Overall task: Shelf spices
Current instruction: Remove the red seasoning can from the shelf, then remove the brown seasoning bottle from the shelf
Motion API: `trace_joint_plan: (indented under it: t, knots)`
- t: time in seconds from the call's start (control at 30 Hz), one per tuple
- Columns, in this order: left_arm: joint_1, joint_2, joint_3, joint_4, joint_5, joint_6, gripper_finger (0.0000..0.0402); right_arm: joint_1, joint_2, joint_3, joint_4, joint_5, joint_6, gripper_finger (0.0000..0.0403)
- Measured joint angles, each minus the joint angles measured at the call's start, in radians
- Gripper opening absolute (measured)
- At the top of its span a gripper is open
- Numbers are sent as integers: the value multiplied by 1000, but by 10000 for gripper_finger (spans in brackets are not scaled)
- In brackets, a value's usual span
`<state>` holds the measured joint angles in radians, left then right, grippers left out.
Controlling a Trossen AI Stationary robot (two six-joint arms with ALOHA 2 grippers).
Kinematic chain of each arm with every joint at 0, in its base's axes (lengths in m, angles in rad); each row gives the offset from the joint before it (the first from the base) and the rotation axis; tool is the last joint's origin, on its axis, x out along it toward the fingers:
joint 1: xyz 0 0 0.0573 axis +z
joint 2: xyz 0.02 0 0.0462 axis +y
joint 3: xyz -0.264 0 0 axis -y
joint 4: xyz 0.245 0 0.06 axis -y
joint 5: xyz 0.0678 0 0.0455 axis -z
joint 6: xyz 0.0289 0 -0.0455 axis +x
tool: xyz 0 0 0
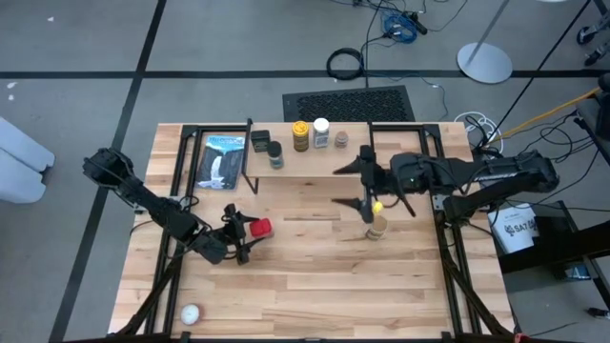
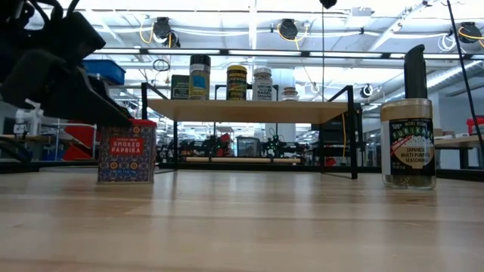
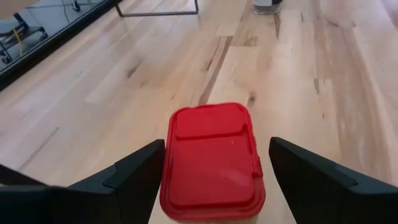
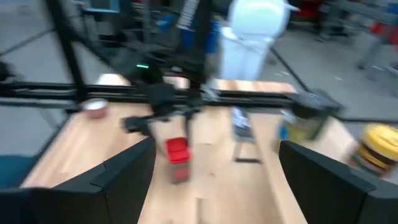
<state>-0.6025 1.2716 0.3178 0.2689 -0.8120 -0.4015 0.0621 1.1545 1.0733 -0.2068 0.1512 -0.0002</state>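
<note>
- On the large wooden tabletop (image 1: pixel 315 286), toward its left half, the small red paprika tin with a red plastic lid (image 1: pixel 258 229) stands upright on the bare wood
- Left gripper (image 1: pixel 235 234): positioned at the red paprika tin, one dark finger on each side of it; in the left wrist view the fingers (image 3: pixel 134 174) are spread with a gap visible between each finger and the lid, so the tin (image 3: pixel 212 163) is not clamped
- Low view: the tin (image 2: pixel 126 151) rests flat on the table with the dark left arm reaching down to its top edge
- Right gripper (image 1: pixel 366 189): hangs above the table's right half, near the shelf; its two dark fingers (image 4: pixel 124 171) are spread wide apart and hold nothing
- Tall glass seasoning jar with a tan lid (image 1: pixel 378 225) stands upright on the table just below the right gripper in the high view, well apart from the red tin; the low view shows it (image 2: pixel 408 143) alone at the right
- Low narrow shelf with a light wood plank top and thin black metal legs (image 1: pixel 381 152) sits along the table's far edge
- On the plank, in a row: a black square tin (image 1: pixel 260 142), a small dark-lidded jar (image 1: pixel 275 155), a yellow-lidded jar (image 1: pixel 301 135) and a white-lidded jar (image 1: pixel 321 132)
- Flat blue-and-black package (image 1: pixel 222 162) lies on the table left of the shelf
- Small squat round container with a white top (image 1: pixel 191 313) rests near the table's front left corner
</note>
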Motion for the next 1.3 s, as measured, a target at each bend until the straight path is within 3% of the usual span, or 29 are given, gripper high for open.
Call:
trace_joint_plan:
  t: [0.27,0.53,0.67,1.03,1.3]
  knots:
    - [0,-4,47,-109,-11,18,298,-183,0,0,-67,-8,-13,329]
    - [0,-109,115,-274,-55,24,298,-472,0,0,-119,-316,-71,329]
    - [0,-179,165,-362,-76,26,298,-572,17,0,-112,-405,-117,329]
    - [0,-256,289,-381,-106,52,298,-664,212,0,-79,-447,-217,329]
    - [0,-256,306,-344,-103,151,298,-682,301,0,-29,-442,-222,329]
